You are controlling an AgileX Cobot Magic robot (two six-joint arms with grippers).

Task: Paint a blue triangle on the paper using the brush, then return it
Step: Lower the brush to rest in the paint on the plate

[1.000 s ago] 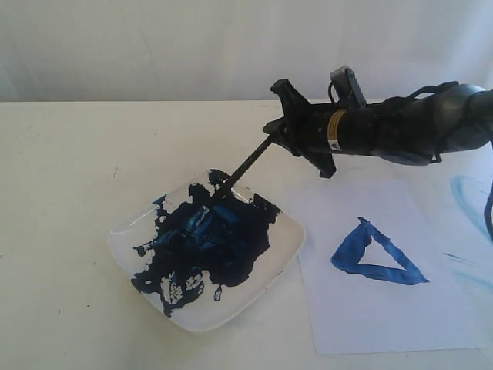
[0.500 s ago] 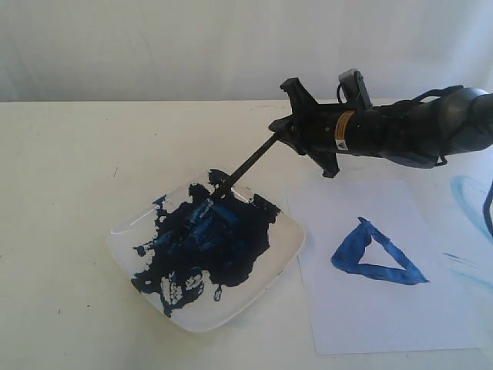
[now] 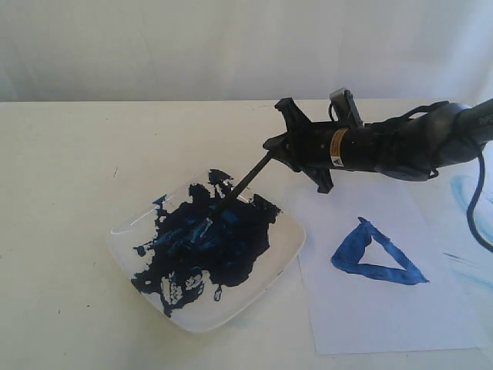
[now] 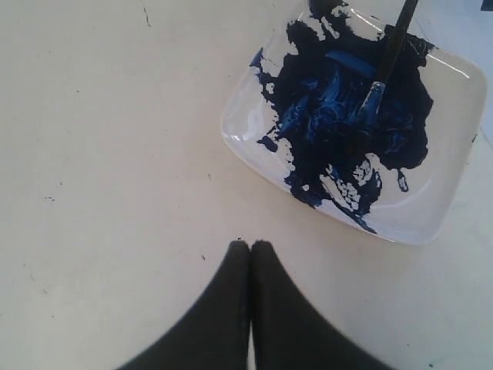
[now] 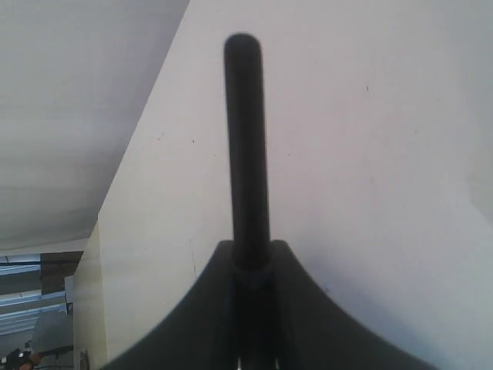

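Gripping the brush point(image 3: 240, 182) at its upper end, the right gripper point(image 3: 271, 144) hangs above the table point(image 3: 69, 154) just past the plate's far corner, on the side of the plate point(image 3: 286, 248) that faces the paper point(image 3: 370, 312). Its jaws are clamped on the thin black handle, which in the right wrist view runs straight out from between the fingers. From there the brush slants down onto the plate, and its silver ferrule and bristles lie in the dark blue paint point(image 3: 223, 247) near the plate's middle. That paint is smeared over most of the white square plate and leaves broad white areas bare toward the left corner and the lower-right side. The paper lies flat right beside the plate, and I cannot tell whether its edge touches the plate's corner. The blue triangle point(image 3: 362, 266), a closed outline of thick uneven strokes, sits on the paper well apart from the plate. Faint light-blue smears point(image 3: 466, 193) mark the table farther from the plate than the paper. The left gripper point(image 4: 250, 245) is off the plate, high above the table, with its jaws pressed together on nothing.
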